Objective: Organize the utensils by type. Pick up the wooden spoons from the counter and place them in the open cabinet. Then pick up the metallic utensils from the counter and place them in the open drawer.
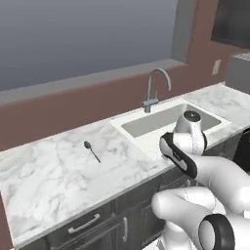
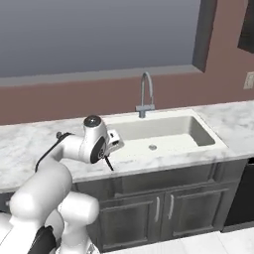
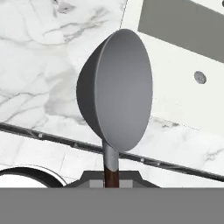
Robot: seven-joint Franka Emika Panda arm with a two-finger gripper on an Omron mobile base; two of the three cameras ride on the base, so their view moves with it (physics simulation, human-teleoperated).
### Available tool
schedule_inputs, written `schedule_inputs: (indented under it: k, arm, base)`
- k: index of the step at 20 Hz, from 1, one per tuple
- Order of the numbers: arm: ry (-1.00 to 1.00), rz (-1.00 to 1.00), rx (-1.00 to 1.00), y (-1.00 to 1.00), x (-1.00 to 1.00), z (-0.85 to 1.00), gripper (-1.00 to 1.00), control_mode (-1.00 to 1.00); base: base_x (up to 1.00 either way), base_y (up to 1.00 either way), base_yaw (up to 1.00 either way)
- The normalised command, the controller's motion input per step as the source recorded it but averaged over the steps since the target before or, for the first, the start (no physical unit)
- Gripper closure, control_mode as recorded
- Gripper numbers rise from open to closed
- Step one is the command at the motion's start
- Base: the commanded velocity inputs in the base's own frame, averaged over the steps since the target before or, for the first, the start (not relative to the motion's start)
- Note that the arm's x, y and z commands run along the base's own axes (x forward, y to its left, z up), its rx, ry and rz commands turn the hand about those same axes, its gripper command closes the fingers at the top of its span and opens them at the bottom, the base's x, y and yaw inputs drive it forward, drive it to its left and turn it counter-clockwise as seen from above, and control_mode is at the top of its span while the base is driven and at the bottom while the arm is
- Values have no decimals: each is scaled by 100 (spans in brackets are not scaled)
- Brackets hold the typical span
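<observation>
My gripper (image 3: 110, 181) is shut on a metallic utensil (image 3: 116, 100), a grey spoon whose round bowl stands up large in the hand view above its thin neck and dark handle. In the right base view the gripper (image 2: 105, 156) hangs at the counter's (image 2: 30, 144) front edge, just left of the sink, with the slim dark utensil (image 2: 109, 164) pointing down from it. A second metallic utensil (image 1: 92, 151) lies flat on the white marble counter (image 1: 49, 180), well left of the sink and apart from my arm (image 1: 188, 141).
A white sink (image 1: 161, 119) with a curved silver faucet (image 1: 155, 90) is set into the counter on the right. Dark grey base cabinets (image 2: 158, 203) with bar handles stand below. A brown wall and window ledge (image 2: 99, 74) run behind.
</observation>
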Motion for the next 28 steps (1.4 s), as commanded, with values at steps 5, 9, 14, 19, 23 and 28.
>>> schedule_inputs:
  k: [5,9,14,19,23,28]
  arm:
    - [0,0,0,0,0,0,100,100]
    - [0,0,0,0,0,0,100,100]
    - [0,0,0,0,0,0,100,100]
    - [0,0,0,0,0,0,100,100]
    - [0,0,0,0,0,0,100,100]
    - [0,0,0,0,0,0,100,100]
  base:
    - [11,-47,-68]
    - [7,-37,-81]
    - [13,-17,-88]
    - [44,1,-73]
    - [73,4,-46]
    - [97,14,-16]
